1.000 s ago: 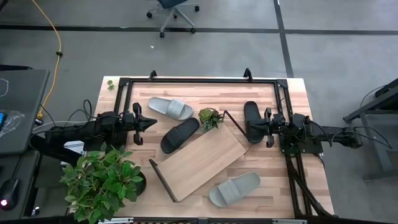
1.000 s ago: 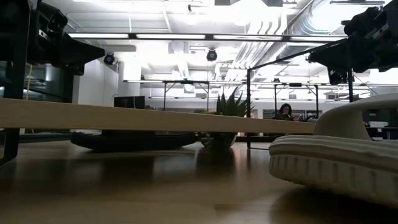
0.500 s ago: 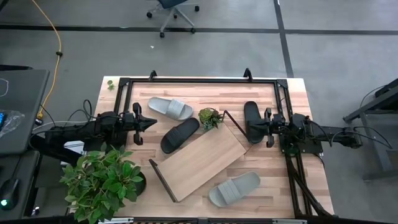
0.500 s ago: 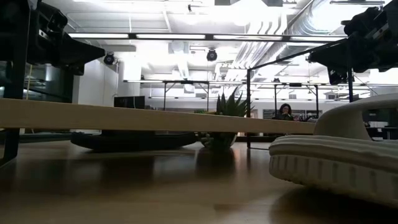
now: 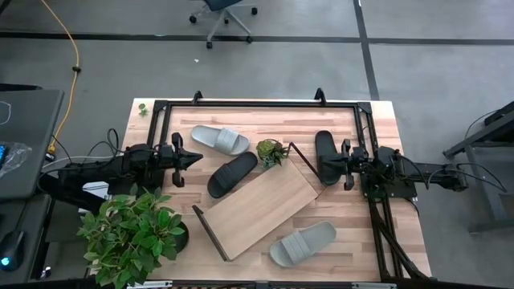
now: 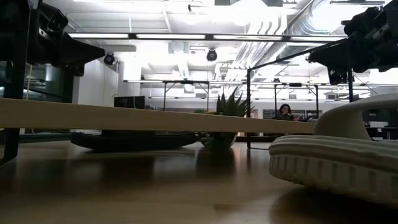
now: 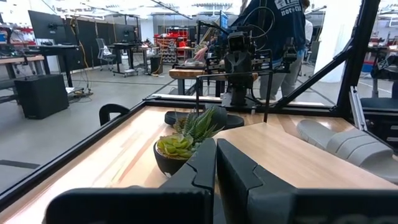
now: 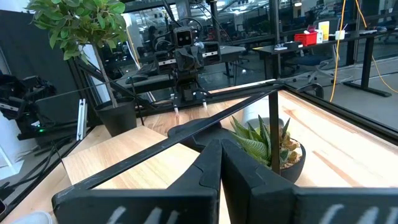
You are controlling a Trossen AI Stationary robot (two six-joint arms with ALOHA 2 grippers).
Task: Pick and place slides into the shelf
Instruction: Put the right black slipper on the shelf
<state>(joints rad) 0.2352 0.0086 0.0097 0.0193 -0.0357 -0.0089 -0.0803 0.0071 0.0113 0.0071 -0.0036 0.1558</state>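
1. Mid-surface, your shelf (image 5: 259,207) sits diagonally, nothing on its plank.
2. Left hand (image 5: 195,158) is pressed together, holding nothing, at the left edge.
3. Right hand (image 5: 324,168) is pressed together too, just above a black slide (image 5: 327,152) at the right edge.
4. Other black slide (image 5: 232,174) lies just beside the shelf, next to the small succulent (image 5: 271,151).
5. Grey slides: one (image 5: 219,139) at the far side, one (image 5: 303,243) near the front.
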